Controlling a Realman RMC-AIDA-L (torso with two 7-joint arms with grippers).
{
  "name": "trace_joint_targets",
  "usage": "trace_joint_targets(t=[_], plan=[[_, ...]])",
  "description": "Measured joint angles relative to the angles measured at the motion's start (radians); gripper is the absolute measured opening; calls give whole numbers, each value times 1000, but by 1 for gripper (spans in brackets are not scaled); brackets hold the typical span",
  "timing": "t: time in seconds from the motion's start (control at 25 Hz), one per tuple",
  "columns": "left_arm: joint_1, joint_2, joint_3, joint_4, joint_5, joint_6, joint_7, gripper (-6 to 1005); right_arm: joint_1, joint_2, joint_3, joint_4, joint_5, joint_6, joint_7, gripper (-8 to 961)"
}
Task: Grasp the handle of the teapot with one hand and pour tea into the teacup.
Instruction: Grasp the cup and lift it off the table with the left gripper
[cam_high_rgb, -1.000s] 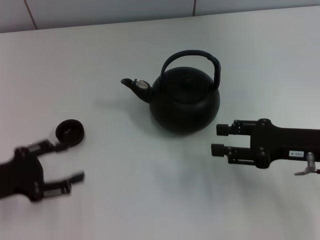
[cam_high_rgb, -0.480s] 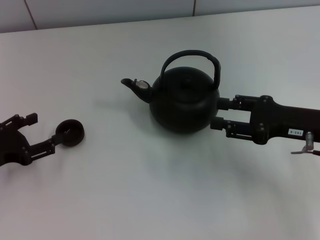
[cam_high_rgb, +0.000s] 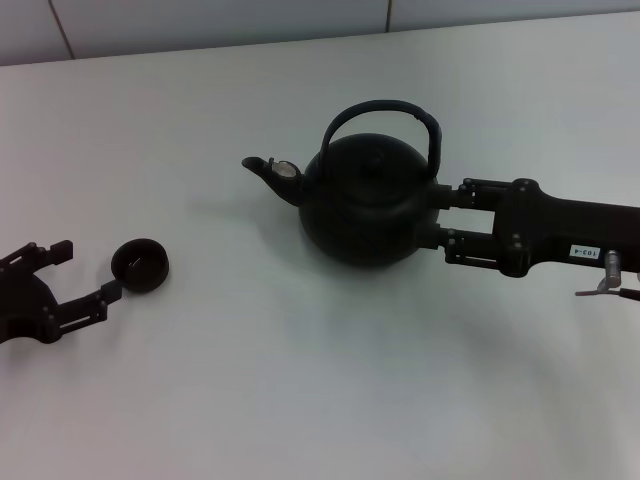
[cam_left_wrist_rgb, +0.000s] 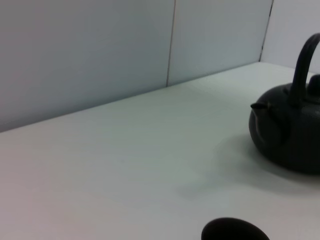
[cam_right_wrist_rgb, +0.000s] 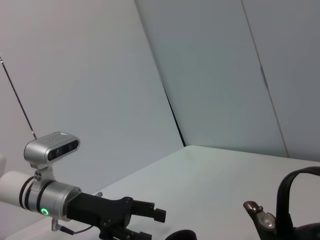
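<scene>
White table (cam_high_rgb: 300, 400), one teapot (cam_high_rgb: 370, 200), one teacup (cam_high_rgb: 140, 264), left gripper (cam_high_rgb: 82, 270) and right gripper (cam_high_rgb: 438, 215) both spread.

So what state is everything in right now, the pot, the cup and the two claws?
teapot: upright on the table, not lifted
handle: raised over the pot, ungrasped
teacup: upright on the table
left claw: open, beside the teacup
right claw: open, at the teapot's body, below the handle

Black teapot (cam_high_rgb: 365, 205) upright, small teacup (cam_high_rgb: 139, 264) well left
</scene>
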Motion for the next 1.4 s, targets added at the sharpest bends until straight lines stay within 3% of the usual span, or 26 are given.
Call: trace_joint_targets(t=[0.4,0.72,1.4], plan=[[-34,-2,17,-39,29,-42,2,867,2,1,0,0,7,0,1,622],[-53,-5,101,-44,21,-101,2,866,-4,2,0,1,15,-1,2,621],[-104,-6,103,-87,20,-135,2,866,-8,1,0,4,20,-5,2,622]])
